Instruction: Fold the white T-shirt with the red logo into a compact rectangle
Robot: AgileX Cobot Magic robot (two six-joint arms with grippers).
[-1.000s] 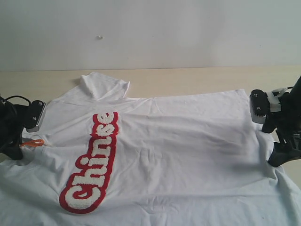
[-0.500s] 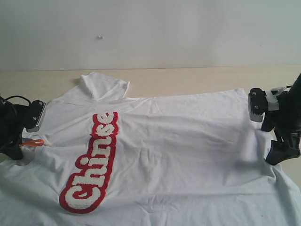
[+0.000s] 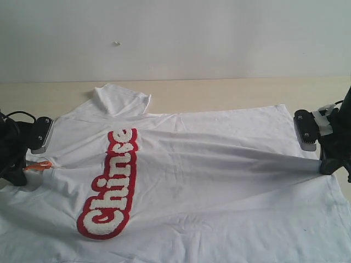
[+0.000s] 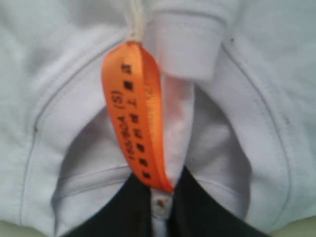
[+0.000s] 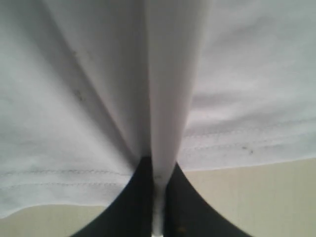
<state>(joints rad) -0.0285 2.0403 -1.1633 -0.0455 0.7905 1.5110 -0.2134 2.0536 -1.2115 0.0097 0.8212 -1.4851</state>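
The white T-shirt [image 3: 208, 175] lies spread across the table, neck to the left and hem to the right. Its red logo [image 3: 112, 183] with white "Chinse" letters runs down the left half. At the left edge my left gripper [image 3: 26, 170] is shut on the collar beside the orange neck tag [image 4: 134, 116]. My right gripper [image 3: 329, 166] is shut on the hem and holds it pulled to the right, so a taut ridge of cloth [image 5: 170, 98] runs from the jaws toward the middle of the shirt.
The pale wooden table [image 3: 219, 93] shows bare behind the shirt, with a white wall [image 3: 175, 38] beyond it. One sleeve [image 3: 122, 99] lies at the back left. The shirt's near part runs out of the exterior view at the bottom.
My right gripper has closed on the hem and pulled it rightward, stretching the cloth. The logo has shifted slightly to the right. The left arm has stayed in place.
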